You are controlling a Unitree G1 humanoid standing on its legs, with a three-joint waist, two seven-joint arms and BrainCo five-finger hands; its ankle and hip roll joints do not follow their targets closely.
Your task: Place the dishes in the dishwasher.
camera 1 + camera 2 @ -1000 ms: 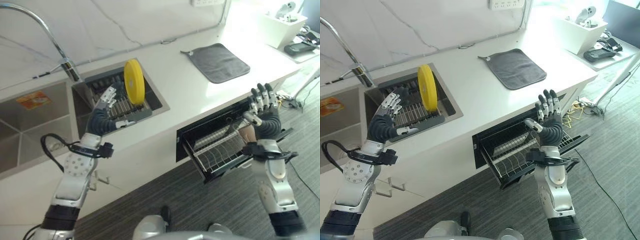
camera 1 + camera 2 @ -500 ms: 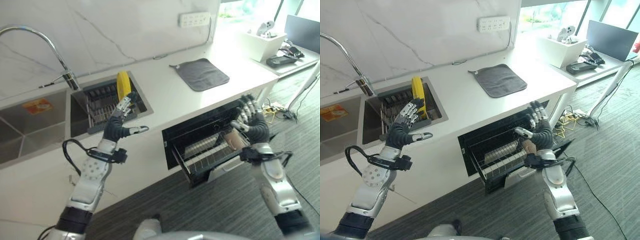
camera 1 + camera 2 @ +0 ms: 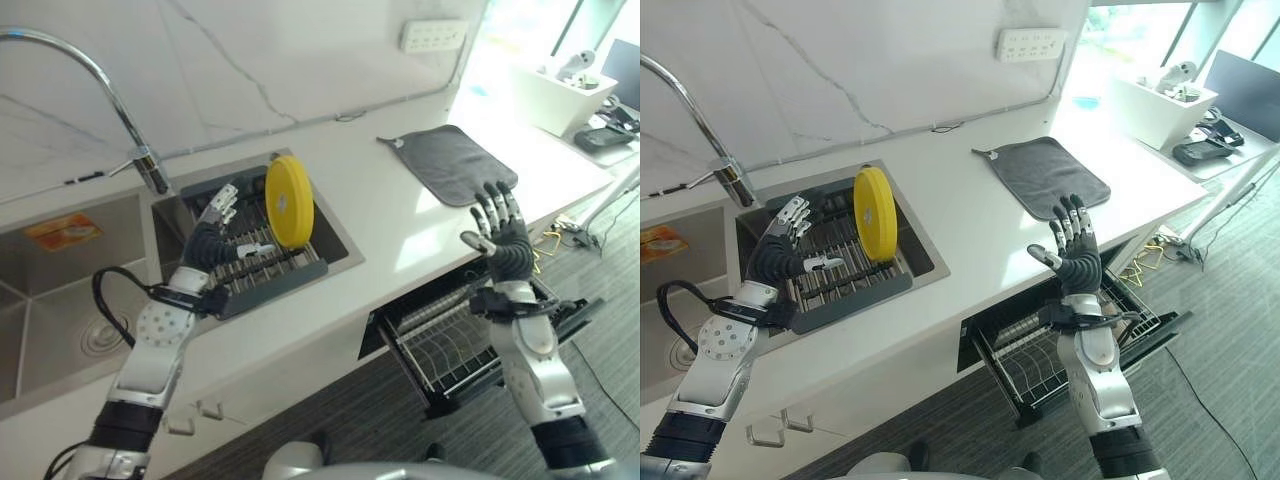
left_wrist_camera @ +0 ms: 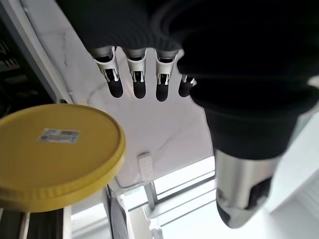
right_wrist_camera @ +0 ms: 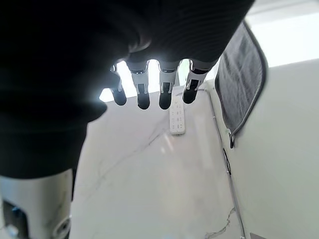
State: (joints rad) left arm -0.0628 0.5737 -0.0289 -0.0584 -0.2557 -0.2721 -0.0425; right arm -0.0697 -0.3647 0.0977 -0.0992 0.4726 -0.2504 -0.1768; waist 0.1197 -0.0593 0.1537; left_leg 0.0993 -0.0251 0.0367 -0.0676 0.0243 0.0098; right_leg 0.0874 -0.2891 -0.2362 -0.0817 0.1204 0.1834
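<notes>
Yellow plate (image 3: 289, 187) upright in the sink rack (image 3: 262, 278), both hands empty.
The left hand (image 3: 212, 236) hovers just left of the plate, fingers straight, not touching. The right hand (image 3: 1075, 252) is raised open over the bench (image 3: 970, 230) edge, above the pulled-out dishwasher rack (image 3: 1060, 350). A grey mat (image 3: 1045, 176) lies far right.

The yellow plate (image 3: 289, 187) hides some rack (image 3: 262, 277) tines; the counter covers the dishwasher basket's (image 3: 1060, 352) rear.

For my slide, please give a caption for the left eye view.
Open left robot hand beside upright yellow plate in sink rack.
</notes>
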